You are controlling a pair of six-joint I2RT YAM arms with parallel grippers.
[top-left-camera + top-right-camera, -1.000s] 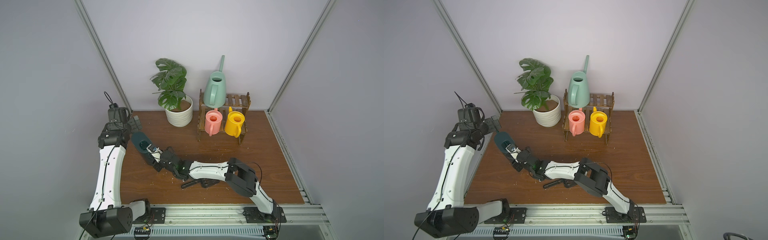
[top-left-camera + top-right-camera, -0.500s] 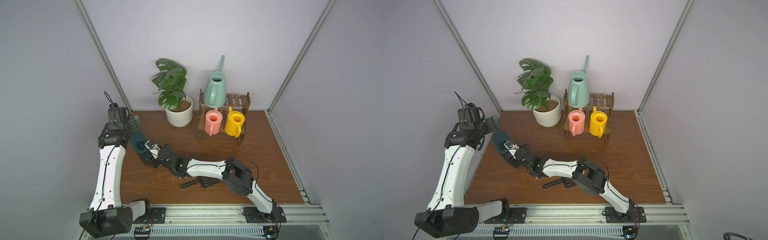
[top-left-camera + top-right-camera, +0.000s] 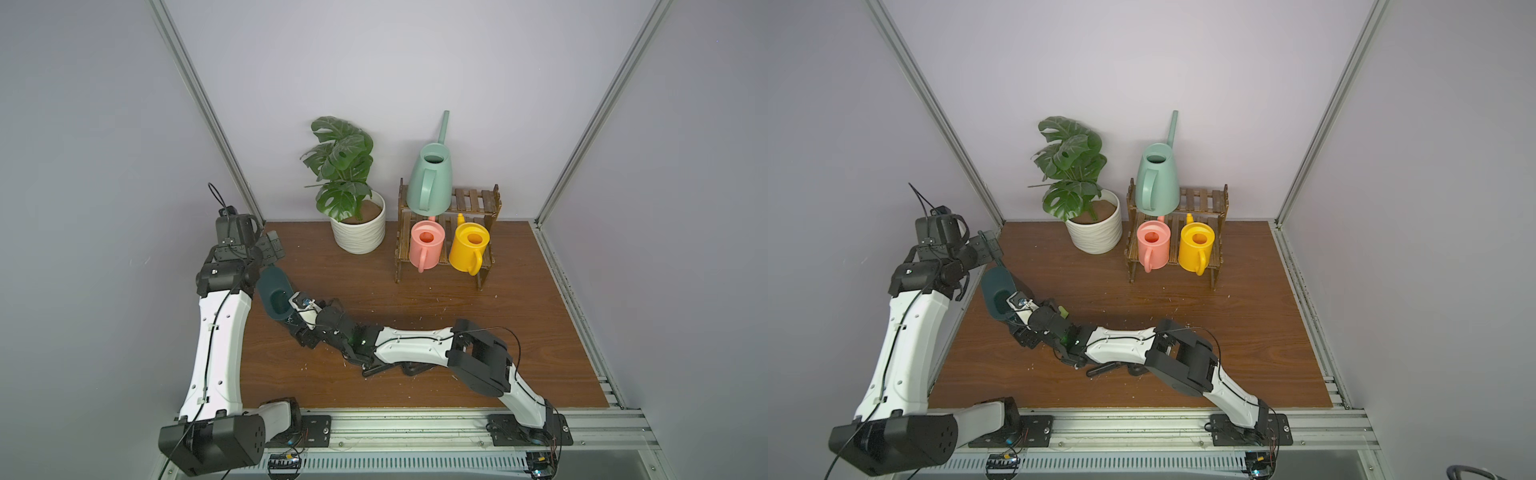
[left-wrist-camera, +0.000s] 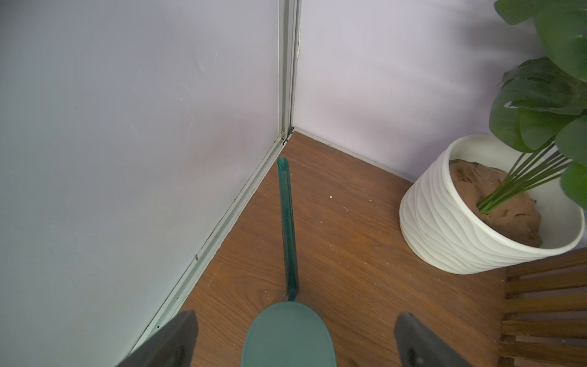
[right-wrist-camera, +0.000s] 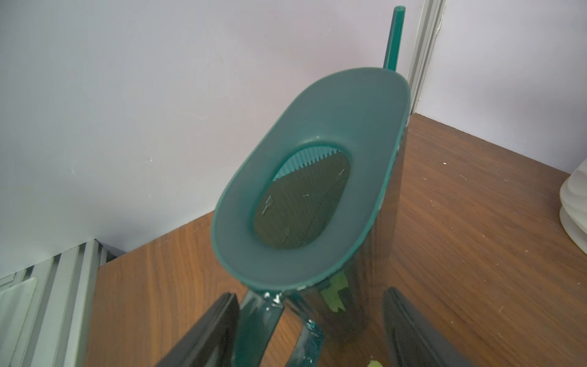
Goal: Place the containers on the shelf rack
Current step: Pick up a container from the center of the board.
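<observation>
1. Teal watering can (image 5: 305, 133): plastic, with a matt collar and a glossy, translucent handle and spout.
2. Tabletop (image 3: 519, 299): wood-grain, smooth, slight sheen.
3. Shelf rack (image 3: 473, 201): dark wooden slats.
4. Pink can (image 3: 419, 253) and yellow can (image 3: 463, 253): smooth plastic.
5. Plant pot (image 4: 444, 222): white, wavy-ribbed, matt.

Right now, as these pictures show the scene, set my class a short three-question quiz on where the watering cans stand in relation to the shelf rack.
1. True or false: the pink can and the yellow can share the lower tier of the shelf rack.
2. Which can is not on the rack? A the pink can; B the yellow can; C the dark teal can.
3. How many cans stand on the rack in all?

Key: 1 true; 2 C; 3 three.
</observation>
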